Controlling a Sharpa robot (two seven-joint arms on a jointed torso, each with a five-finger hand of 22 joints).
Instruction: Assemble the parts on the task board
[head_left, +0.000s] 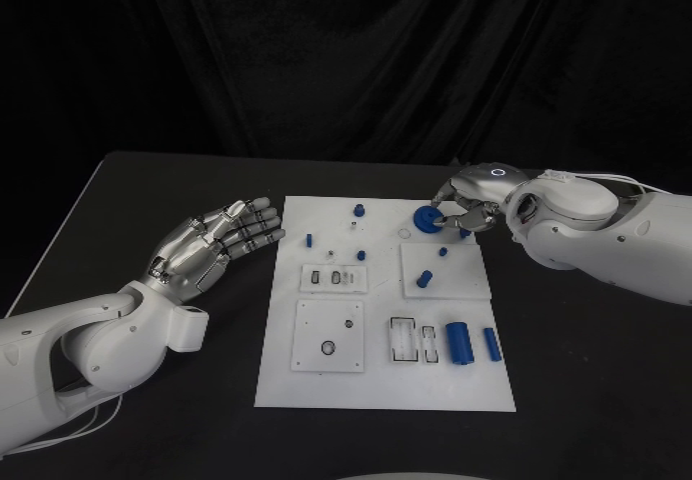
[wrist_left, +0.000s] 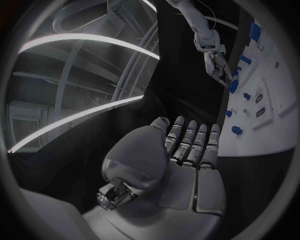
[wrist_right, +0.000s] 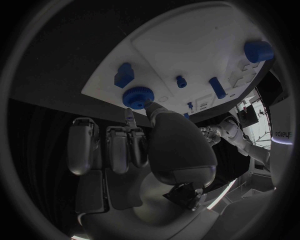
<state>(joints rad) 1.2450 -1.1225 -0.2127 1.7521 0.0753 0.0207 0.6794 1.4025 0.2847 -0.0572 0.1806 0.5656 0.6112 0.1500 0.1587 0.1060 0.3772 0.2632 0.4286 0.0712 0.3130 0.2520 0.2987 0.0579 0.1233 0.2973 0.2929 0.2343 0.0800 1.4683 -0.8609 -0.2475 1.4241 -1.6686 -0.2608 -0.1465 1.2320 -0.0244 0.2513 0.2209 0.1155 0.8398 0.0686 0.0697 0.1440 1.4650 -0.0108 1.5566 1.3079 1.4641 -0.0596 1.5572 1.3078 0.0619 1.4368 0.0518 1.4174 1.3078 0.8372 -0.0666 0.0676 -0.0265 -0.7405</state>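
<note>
Left hand (wrist_left: 178, 165) open beside task board (wrist_left: 275, 95), fingers (wrist_left: 187, 137) straight.

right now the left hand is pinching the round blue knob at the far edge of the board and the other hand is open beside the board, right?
Not quite: it is the right hand whose fingers pinch the round blue knob at the far edge of the board, as the head view shows. The left hand is the open one, beside the board.

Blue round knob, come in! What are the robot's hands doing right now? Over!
Right hand pinches blue round knob at task board far edge. Left hand open beside the board, holding nothing. Nothing in the way.
</note>
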